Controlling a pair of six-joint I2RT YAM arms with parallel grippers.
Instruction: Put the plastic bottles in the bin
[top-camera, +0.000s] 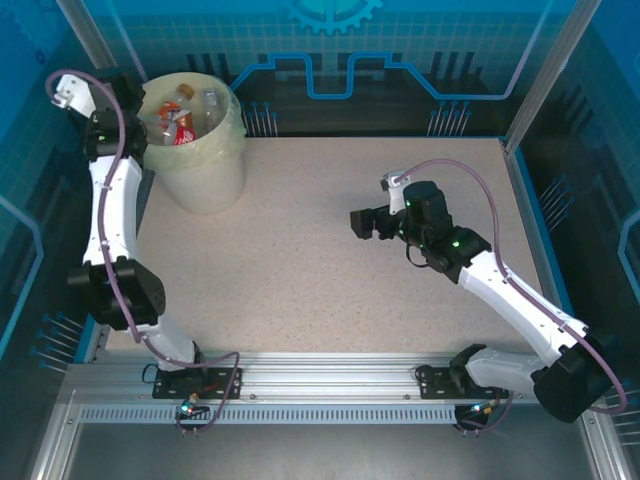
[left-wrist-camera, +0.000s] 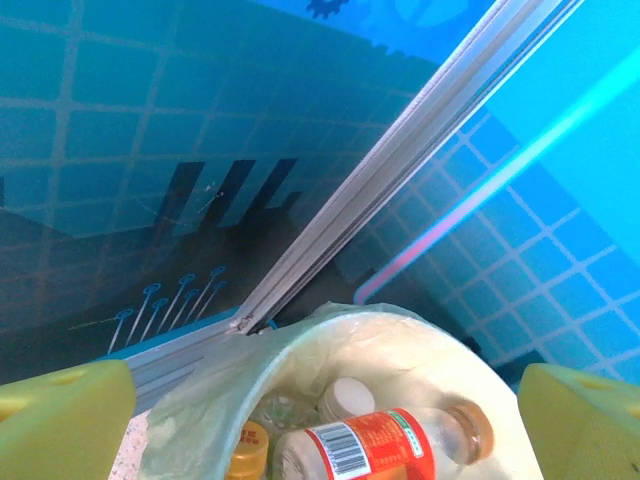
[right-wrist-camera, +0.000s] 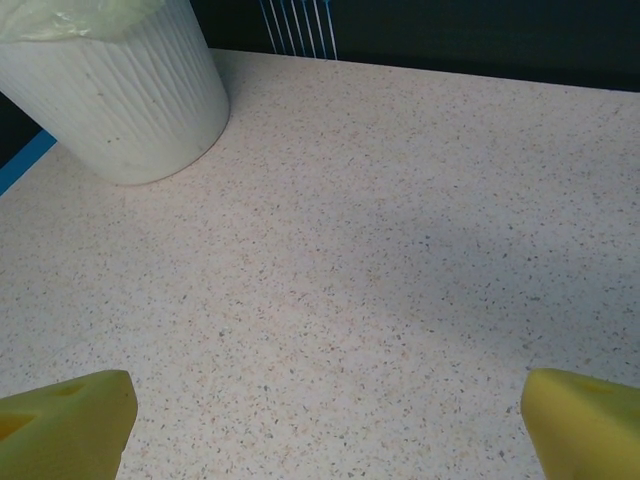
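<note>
1. Counter (top-camera: 330, 260): speckled pale surface; carries the bin at its far left corner.
2. Bin (top-camera: 205, 185): round, cream, ribbed wall, yellowish liner; upright.
3. Bottles (top-camera: 180, 125): all those in sight lie inside the bin, heaped. The topmost red-label bottle (left-wrist-camera: 370, 445) lies on its side, with its long axis running across the span of the left fingers and its orange cap toward the right one.
4. Left fingers (left-wrist-camera: 60, 415): spread wide, holding nothing, poised over the bin mouth with the heap directly beneath. This arm is much the nearer to the bin.
5. Right fingers (top-camera: 362, 222): spread wide, empty, over mid-counter and pointed toward the bin, which stands well apart.

Judgement: little or nothing seems left to collect.
</note>
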